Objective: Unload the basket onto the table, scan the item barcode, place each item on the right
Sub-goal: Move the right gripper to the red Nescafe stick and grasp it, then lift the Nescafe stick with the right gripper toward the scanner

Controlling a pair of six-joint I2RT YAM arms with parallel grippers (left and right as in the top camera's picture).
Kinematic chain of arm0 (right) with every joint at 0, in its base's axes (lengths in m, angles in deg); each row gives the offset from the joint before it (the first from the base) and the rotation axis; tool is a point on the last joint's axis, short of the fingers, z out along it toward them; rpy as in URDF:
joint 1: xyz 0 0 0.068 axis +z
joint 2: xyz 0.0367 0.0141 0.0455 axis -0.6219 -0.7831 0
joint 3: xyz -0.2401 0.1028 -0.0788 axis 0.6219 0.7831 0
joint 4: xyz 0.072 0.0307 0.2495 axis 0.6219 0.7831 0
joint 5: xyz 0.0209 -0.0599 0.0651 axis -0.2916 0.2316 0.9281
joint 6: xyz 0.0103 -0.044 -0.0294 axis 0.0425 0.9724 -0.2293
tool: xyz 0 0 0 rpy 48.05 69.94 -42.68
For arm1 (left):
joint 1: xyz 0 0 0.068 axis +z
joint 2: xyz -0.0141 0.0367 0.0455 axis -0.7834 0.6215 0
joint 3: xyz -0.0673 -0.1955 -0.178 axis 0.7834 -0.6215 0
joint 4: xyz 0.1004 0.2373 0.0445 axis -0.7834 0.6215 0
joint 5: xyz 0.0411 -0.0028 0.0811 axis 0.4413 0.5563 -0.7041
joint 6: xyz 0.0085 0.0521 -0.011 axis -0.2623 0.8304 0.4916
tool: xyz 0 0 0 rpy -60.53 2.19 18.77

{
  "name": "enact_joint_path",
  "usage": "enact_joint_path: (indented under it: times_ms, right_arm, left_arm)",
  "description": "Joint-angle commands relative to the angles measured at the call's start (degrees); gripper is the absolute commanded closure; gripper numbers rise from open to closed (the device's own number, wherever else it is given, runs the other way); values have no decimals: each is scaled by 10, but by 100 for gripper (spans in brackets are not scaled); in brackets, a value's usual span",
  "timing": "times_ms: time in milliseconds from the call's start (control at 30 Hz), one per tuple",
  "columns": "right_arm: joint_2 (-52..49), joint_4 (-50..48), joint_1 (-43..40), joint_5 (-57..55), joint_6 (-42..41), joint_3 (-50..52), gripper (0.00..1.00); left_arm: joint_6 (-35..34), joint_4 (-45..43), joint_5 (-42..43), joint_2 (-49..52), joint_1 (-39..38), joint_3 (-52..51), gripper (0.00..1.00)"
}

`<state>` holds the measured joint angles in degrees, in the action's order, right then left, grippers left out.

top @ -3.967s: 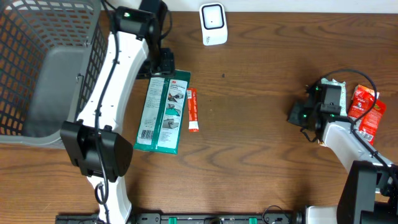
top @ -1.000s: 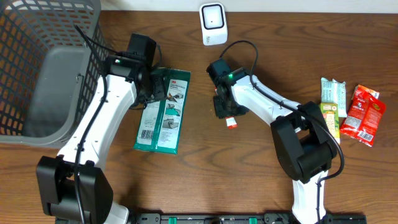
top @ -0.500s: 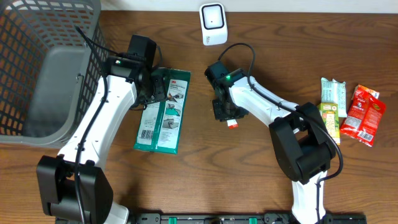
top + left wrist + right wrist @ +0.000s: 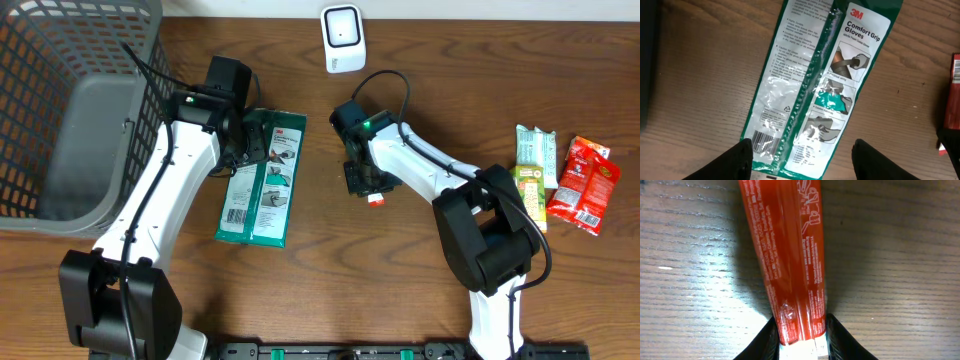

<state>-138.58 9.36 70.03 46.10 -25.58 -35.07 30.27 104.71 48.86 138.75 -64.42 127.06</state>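
Two grippers are over the wooden bench (image 4: pixel 330 290). The right gripper (image 4: pixel 801 341) stands narrow, with a finger (image 4: pixel 765 341) against each edge of a red tube (image 4: pixel 790 255) at its white crimped end. The tube runs straight out ahead of the gripper, printed side up. Whether it rests on the wood or is raised a little, I cannot tell.

The left gripper (image 4: pixel 805 161) is spread wide and holds nothing. It hangs above a green glove pack (image 4: pixel 815 95) lying flat on the bench. The pack's lower end sits between the fingers (image 4: pixel 737 160), and its barcode (image 4: pixel 761 142) is just ahead of the left one. The rest of the pack stretches away in front of the gripper, tilted to the right.

A white scanner (image 4: pixel 342 38) stands beyond the right gripper, well apart from it, near the far edge of the bench. A grey mesh basket (image 4: pixel 30 70) sits on the outer side of the left gripper. Far to the outer side of the right gripper lie a red packet (image 4: pixel 583 185), a pale wrapped packet and a yellow-green box — all well apart from both grippers.
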Motion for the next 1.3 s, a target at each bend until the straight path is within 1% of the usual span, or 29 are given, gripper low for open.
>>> enact_joint_path:
  times_ms: [0,267,333,400,467,567,733,800,900,1133,1267]
  right_arm:
    - [19,-2,3,-10,2,-1,74]
    - [19,-1,4,-9,2,-1,83]
    - [19,3,4,-9,2,-1,87]
    - [22,5,2,-5,12,-1,94]
    - [28,7,-1,10,16,-1,99]
    - [45,9,-12,50,37,-1,99]
    - [81,14,-41,137,82,-1,99]
    - [99,16,-59,194,111,-1,99]
    - [114,18,-81,269,144,-1,99]
    - [122,37,-145,478,244,0,99]
    - [122,47,-183,653,330,0,99]
  left_arm:
    - [1,-3,-1,3,2,-3,36]
    - [1,-6,-1,3,2,-3,36]
    - [1,-6,-1,3,2,-3,36]
    - [1,-6,-1,3,2,-3,36]
    - [1,-5,-1,3,2,-3,36]
    - [12,-5,9,3,2,-3,36]
    - [88,-5,104,2,3,-3,36]
    - [122,-5,165,1,3,-3,35]
    - [154,-8,242,0,3,-2,35]
    - [212,-40,395,-7,3,-2,35]
    - [231,-73,468,-12,3,-2,35]
